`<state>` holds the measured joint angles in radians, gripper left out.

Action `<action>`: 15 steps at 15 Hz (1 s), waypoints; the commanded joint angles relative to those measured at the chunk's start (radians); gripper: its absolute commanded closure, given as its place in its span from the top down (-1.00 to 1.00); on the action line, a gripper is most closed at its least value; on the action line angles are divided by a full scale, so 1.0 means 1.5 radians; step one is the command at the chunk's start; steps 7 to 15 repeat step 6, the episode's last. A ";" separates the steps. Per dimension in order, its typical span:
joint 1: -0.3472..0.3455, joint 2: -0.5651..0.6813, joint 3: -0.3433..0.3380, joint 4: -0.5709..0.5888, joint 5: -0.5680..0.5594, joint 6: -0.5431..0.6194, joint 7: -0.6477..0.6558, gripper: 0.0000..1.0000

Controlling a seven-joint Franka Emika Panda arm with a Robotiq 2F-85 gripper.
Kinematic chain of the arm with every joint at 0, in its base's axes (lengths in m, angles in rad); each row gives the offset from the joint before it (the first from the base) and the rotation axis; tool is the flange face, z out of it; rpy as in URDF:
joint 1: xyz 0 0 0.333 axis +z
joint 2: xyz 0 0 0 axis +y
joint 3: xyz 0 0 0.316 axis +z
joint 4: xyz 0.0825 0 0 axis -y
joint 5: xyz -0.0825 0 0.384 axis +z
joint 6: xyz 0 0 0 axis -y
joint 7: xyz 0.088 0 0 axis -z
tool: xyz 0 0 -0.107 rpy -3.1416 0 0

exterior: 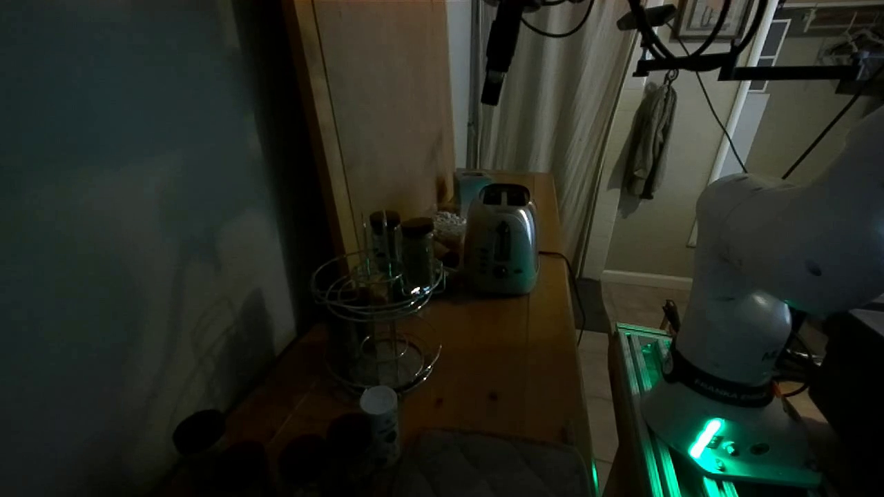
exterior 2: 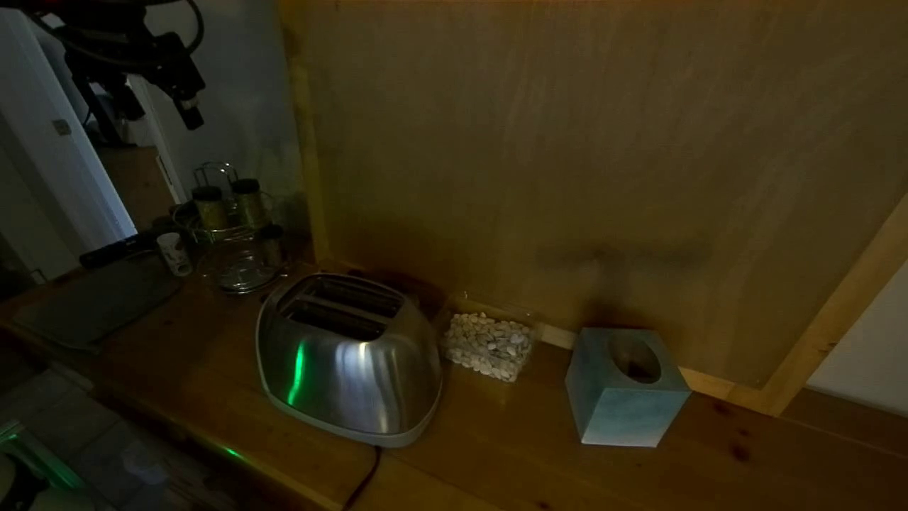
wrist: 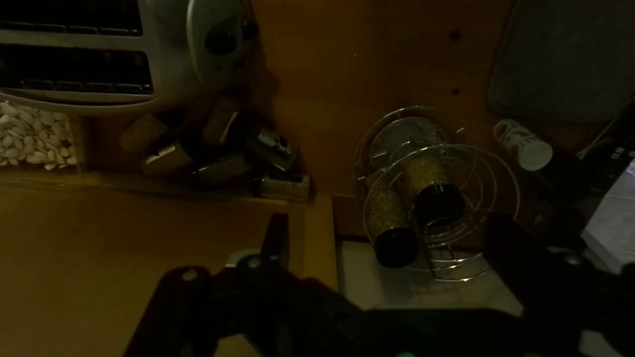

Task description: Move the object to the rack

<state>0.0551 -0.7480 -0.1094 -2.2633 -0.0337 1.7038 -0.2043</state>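
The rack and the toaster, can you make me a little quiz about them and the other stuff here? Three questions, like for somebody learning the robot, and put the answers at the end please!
1. How many jars sit in the top tier of the rack?

2. Look at the gripper in the wrist view. True or false: it is shut.

3. In an exterior view, which of these lies between the toaster and the blue box?
A) cup
B) pale bits
C) mat

Key:
1. Two.
2. False, it is open.
3. B.
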 commanded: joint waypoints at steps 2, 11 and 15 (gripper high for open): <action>-0.013 -0.050 -0.014 -0.014 -0.006 -0.005 -0.032 1.00; -0.013 -0.038 -0.011 -0.003 0.003 -0.012 -0.023 1.00; -0.013 -0.038 -0.011 -0.003 0.003 -0.012 -0.023 1.00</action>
